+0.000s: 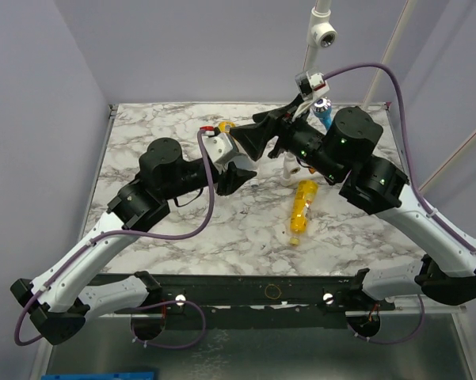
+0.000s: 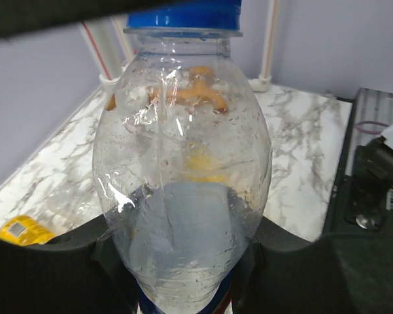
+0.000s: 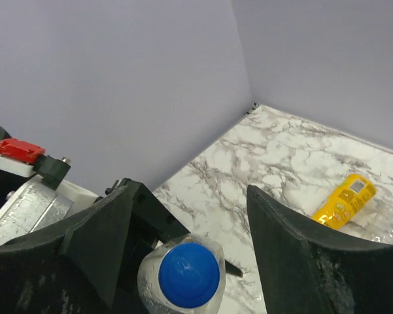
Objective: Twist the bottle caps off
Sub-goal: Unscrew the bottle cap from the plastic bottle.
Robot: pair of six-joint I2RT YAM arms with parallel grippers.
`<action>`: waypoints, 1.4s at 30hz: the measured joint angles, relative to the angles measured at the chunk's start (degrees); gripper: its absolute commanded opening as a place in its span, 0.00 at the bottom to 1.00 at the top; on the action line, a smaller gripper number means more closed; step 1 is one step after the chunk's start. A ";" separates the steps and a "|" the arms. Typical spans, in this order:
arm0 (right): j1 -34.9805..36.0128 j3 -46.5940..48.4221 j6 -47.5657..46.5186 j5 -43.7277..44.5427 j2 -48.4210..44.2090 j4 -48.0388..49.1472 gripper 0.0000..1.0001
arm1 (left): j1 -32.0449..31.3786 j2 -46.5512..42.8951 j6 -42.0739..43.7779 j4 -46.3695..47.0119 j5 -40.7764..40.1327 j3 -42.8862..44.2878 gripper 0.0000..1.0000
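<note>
Nearest the overhead camera sit both arm bases [image 1: 71,301] on the black rail [image 1: 253,289] at the near edge, and from there the arms reach inward to meet over the middle of the marble table [image 1: 142,131]. The left gripper [image 1: 239,170] and the right gripper [image 1: 259,136] come together there and hide most of what lies between them. One yellow bottle [image 1: 302,207] lies on its side just in front of the right arm, a second yellow bottle [image 1: 222,127] peeks out behind the left wrist, and a bottle with blue on it [image 1: 325,111] stands near the far right corner. Lilac walls [image 1: 206,47] close the table in, and a white pole [image 1: 313,47] rises at the back. From the left wrist, the clear bottle [image 2: 183,190] fills the view, its lower body clamped between the black fingers [image 2: 46,275], with the blue cap [image 2: 183,16] seated on the neck. That grip, I judge, is there to stop the bottle turning while the other arm works the cap. From the right wrist the same cap is seen end-on, low between that gripper's two fingers, which stand apart on either side without touching it. The cap sits on the neck; whether its thread is loosened cannot be told. Beyond, the second yellow bottle lies on the marble toward the far corner.
</note>
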 measured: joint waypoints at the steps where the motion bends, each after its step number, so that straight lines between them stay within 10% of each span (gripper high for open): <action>1: 0.00 -0.02 0.48 0.48 0.35 -0.70 0.69 | 0.00 0.00 0.33 0.22 -1.51 -0.24 0.08; 12: 0.00 -0.02 4.17 2.97 0.74 -1.81 0.44 | 0.00 -1.77 0.96 4.57 -9.16 -2.45 0.07; 21: 0.00 -0.02 5.49 2.47 1.27 -1.22 0.01 | 0.00 -1.77 0.17 4.96 -10.43 -2.75 0.07; 28: -0.63 -1.95 3.39 -3.39 -0.42 1.66 0.01 | 0.15 -1.77 -2.60 5.29 -6.08 -2.12 0.06; 42: -1.29 -3.58 -3.23 -39.17 -6.54 9.97 0.12 | -0.02 -1.09 -16.94 5.42 28.81 5.46 0.04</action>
